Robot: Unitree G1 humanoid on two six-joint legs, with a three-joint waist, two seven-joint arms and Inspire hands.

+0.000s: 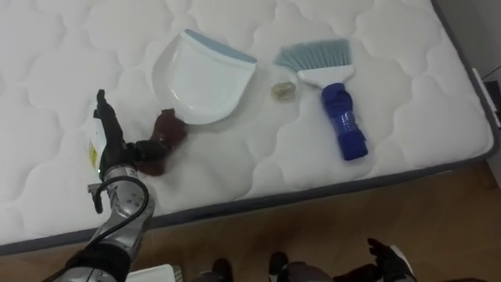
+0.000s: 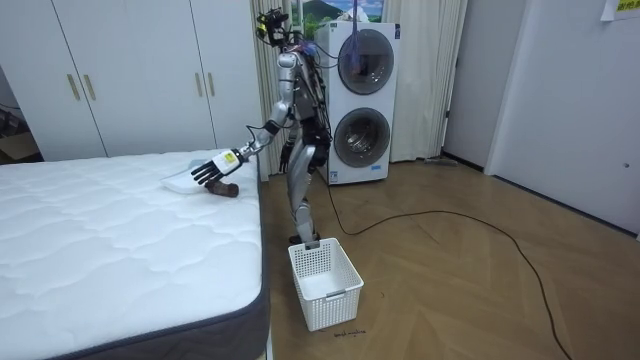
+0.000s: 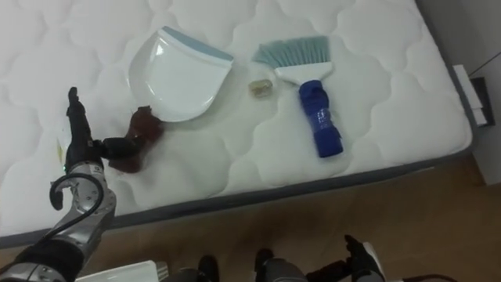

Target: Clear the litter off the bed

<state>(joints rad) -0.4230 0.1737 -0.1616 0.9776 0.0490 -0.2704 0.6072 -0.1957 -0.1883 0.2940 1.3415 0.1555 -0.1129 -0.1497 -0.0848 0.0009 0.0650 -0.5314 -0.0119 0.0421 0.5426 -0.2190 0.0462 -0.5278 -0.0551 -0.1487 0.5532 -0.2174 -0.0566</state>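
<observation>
Left eye view, one dustpan (image 1: 202, 78), one brush (image 1: 337, 102), one scrap (image 1: 283, 91), left robot hand (image 1: 111, 141) fingers apart

Home bedroom, bare quilted mattress (image 2: 100, 230), white wardrobes (image 2: 130, 75), stacked washing machines (image 2: 360, 100), wooden floor (image 2: 480, 290)

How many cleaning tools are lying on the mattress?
2: a white dustpan toward the robot's left, and a blue-handled brush just to its right. None seems hidden.
</observation>
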